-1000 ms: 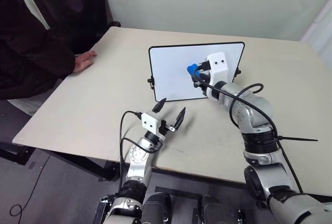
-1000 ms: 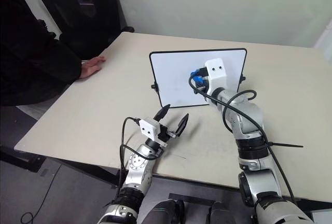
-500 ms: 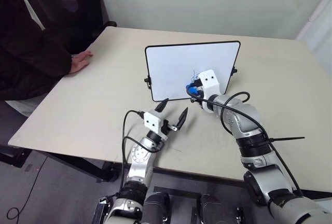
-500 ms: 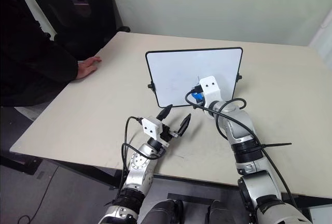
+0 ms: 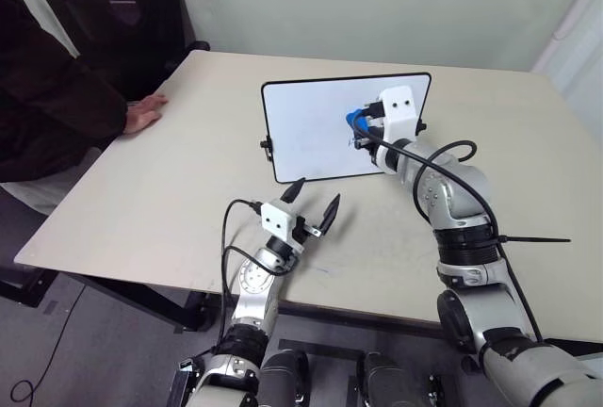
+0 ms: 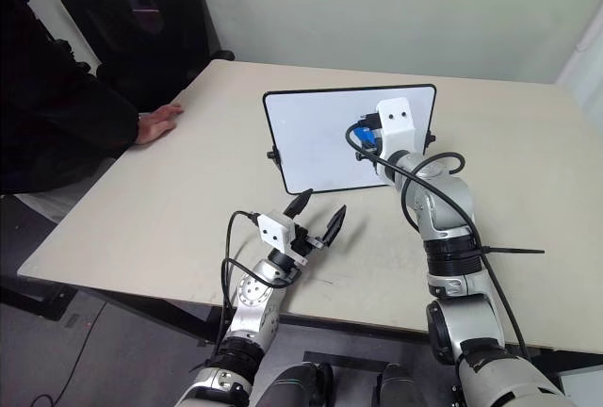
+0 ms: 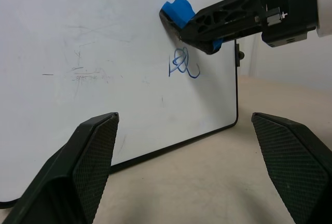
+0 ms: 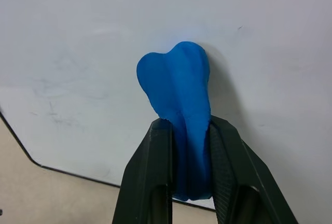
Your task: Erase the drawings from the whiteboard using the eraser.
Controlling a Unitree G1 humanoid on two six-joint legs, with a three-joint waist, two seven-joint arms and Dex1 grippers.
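Right gripper [image 7: 199, 29], fingers clamped on the eraser [image 7: 177, 11], presses it to the upright whiteboard [image 5: 311, 134] on the desk [image 5: 170, 190] just above the drawings [image 7: 182, 64], apparently positioned for wiping; left gripper [image 5: 312, 203] waits, fingers apart.

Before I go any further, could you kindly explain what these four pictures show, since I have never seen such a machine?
This is a humanoid robot with two arms, each ending in two black fingers. Two pictures come from cameras in its head, looking down over a beige table. The other two come from cameras on its wrists, looking along the fingers.

On the table stands a whiteboard with a small blue scribble on it. The right gripper pinches a blue eraser and holds it at the board, just above the scribble, which is not yet wiped. The left gripper waits in front of the board, fingers spread, holding nothing.

A person's hand rests on the table's left edge.
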